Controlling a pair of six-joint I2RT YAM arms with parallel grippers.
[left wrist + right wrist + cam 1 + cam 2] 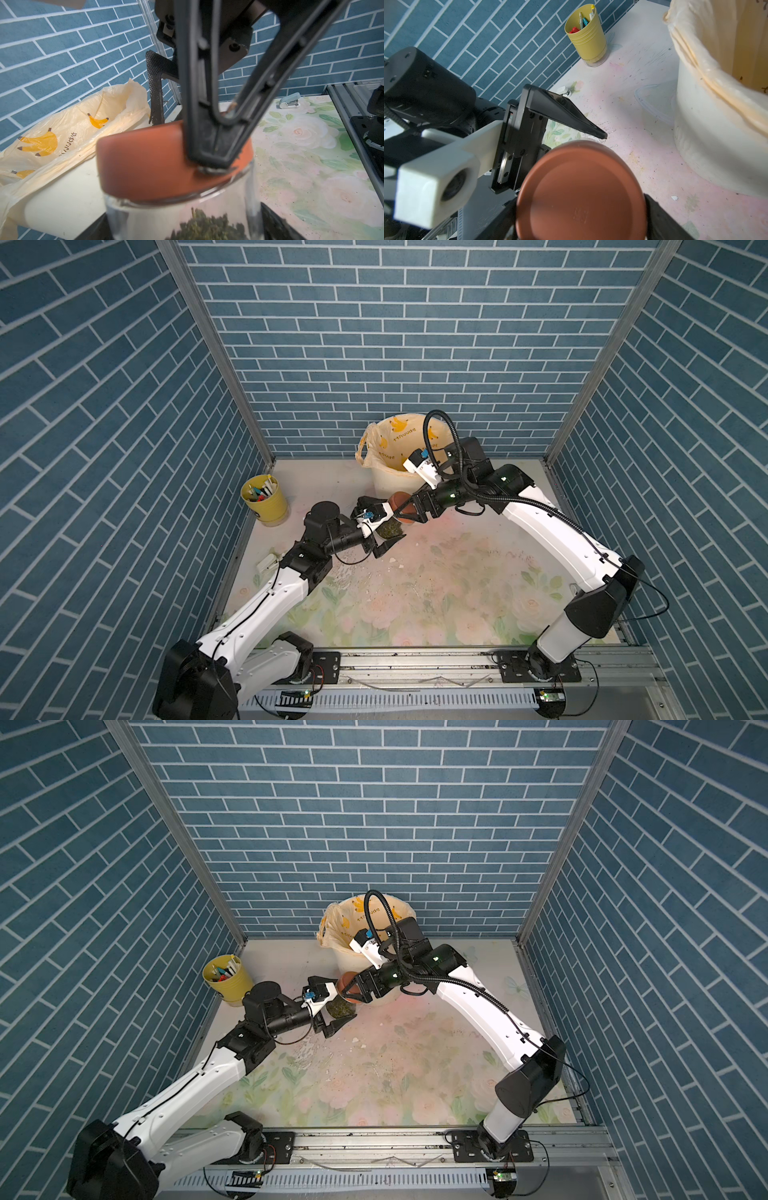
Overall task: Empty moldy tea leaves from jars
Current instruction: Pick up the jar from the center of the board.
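The jar (390, 531) of clear glass hangs above the table in front of the bin, with my left gripper (384, 531) open around its body. Dark green tea leaves (207, 227) lie inside it. Its reddish-brown lid (400, 506) sits tilted on the mouth, and my right gripper (402, 511) is shut on the lid's rim. In the right wrist view the lid (579, 195) fills the space between the black fingers (660, 220). The left wrist view shows the lid (149, 164) over the glass (145, 220), with a right finger (207, 135) pressed on it. Both top views show the same grip, the jar (340, 1009) below the lid (346, 986).
The cream bin (392, 485) with its banana-print liner (374, 443) stands just behind the jar. A yellow pen cup (264, 506) is at the back left by the wall. A small stapler (289, 101) lies near the wall. Crumbs dot the floral table (436, 593).
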